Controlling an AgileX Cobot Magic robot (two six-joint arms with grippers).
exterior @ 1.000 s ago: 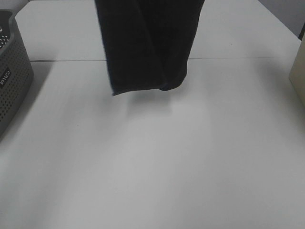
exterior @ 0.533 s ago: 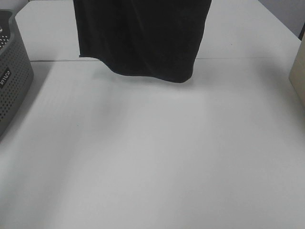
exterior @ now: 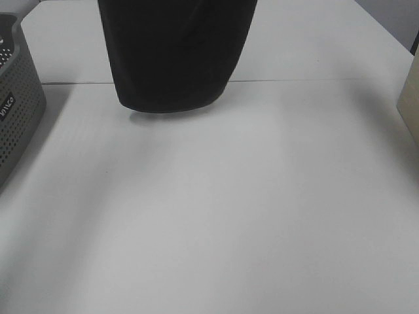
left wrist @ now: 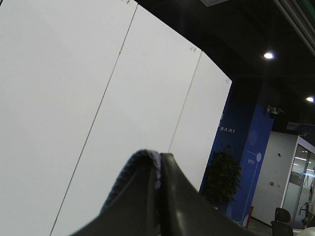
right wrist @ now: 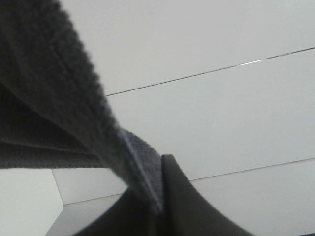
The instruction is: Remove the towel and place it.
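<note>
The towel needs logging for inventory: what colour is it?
Plain dark navy-black, no pattern; the towel shows best in the exterior high view.

The near and middle stretch of the white flat table point(exterior: 216, 222) lies open from side to side, free for a pass from the front or either flank. At the far middle a dark navy-black terry-cloth towel point(exterior: 173, 52) hangs like a broad curtain, its rounded lower edge close over the table, barring a straight reach to the back. A grey perforated plastic basket point(exterior: 16, 104) walls the left edge. A pale beige box point(exterior: 410, 104) stands at the right edge. Open table lies between the towel and each.
</note>
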